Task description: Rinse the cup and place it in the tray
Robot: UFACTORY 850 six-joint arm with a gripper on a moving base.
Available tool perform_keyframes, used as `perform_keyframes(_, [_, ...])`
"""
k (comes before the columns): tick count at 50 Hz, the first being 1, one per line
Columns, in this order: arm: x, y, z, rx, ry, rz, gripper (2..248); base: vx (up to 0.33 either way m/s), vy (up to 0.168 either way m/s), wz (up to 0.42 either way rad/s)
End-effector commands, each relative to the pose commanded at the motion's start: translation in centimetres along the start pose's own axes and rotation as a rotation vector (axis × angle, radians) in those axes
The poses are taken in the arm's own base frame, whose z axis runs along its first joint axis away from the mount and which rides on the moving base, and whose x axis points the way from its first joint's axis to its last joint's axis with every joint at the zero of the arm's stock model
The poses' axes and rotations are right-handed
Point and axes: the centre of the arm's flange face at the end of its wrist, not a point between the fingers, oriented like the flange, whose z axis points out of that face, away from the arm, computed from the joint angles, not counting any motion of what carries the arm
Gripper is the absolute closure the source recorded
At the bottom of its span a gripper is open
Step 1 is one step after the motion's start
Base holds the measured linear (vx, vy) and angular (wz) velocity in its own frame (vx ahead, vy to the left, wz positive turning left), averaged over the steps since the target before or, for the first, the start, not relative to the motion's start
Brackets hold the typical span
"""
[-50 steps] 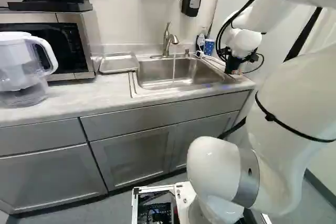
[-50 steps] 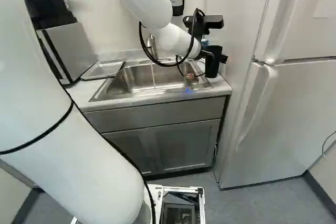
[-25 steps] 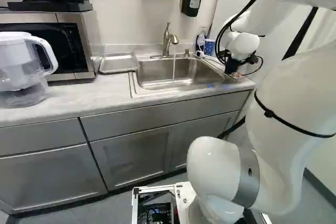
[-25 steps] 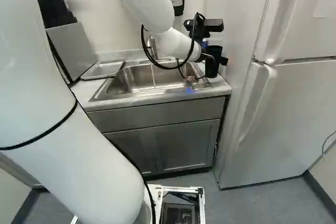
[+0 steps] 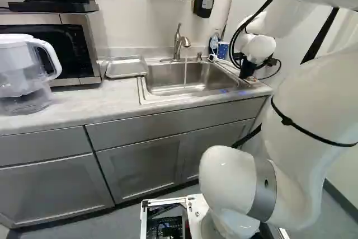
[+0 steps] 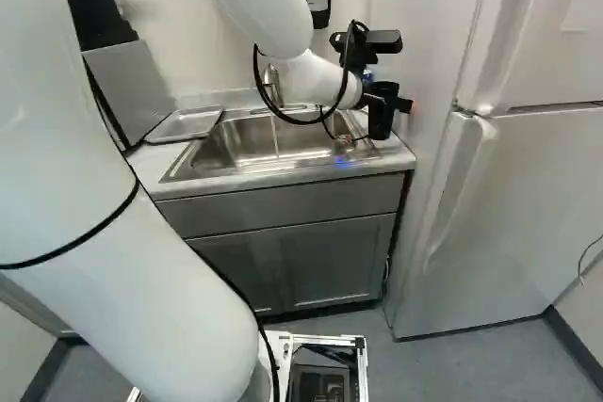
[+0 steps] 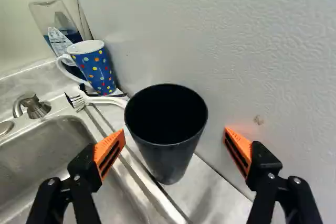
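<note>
Arm (image 6: pixel 122 280): in the right base view, smooth white tubes ringed with black bands; it slopes up from the foot, bends over the sink (image 6: pixel 245 143) and ends low at the counter's right side.
Cable (image 6: pixel 255 82): black, looped loosely round the wrist.
Gripper (image 6: pixel 386 104): black, at the cup (image 6: pixel 380 121), beside the tall, smooth-fronted fridge (image 6: pixel 528 204).
Tray (image 5: pixel 126 68): in the left base view, shallow metal, rectangular with rounded corners, on the speckled pale counter (image 5: pixel 72 104) just left of the sink.
Tap (image 5: pixel 178 43): curved metal; a thin stream of water (image 5: pixel 185 74) falls into the steel basin.
Pitcher (image 5: pixel 25 76): clear plastic, white lid and handle, in front of the microwave (image 5: pixel 67 48).
Hand: in the wrist view, spread wide round the cup, its ridged orange pads (image 7: pixel 239 148) wedge-shaped; one is close to the cup, the other clearly apart.
Cup: plain black, round-mouthed, narrowing downward, upright between the sink rim and a pebbled pale panel (image 7: pixel 262 35).
Mug (image 7: pixel 94 69): blue, glossy, dotted, beside a clear bottle (image 7: pixel 58 24) of blue liquid.
Brush (image 7: pixel 100 99): white handle, bristled head, by the mug.
</note>
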Motion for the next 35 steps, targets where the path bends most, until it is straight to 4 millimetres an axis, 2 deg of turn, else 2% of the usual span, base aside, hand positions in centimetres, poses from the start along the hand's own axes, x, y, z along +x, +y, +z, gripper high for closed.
perform_keyframes(25, [-2.0,-0.1,1.3,-0.002,-0.049,-0.008,3,0.0,0.0,0.0])
perform_keyframes(35, [-2.0,-0.1,1.3,-0.002,-0.049,-0.008,3,0.0,0.0,0.0])
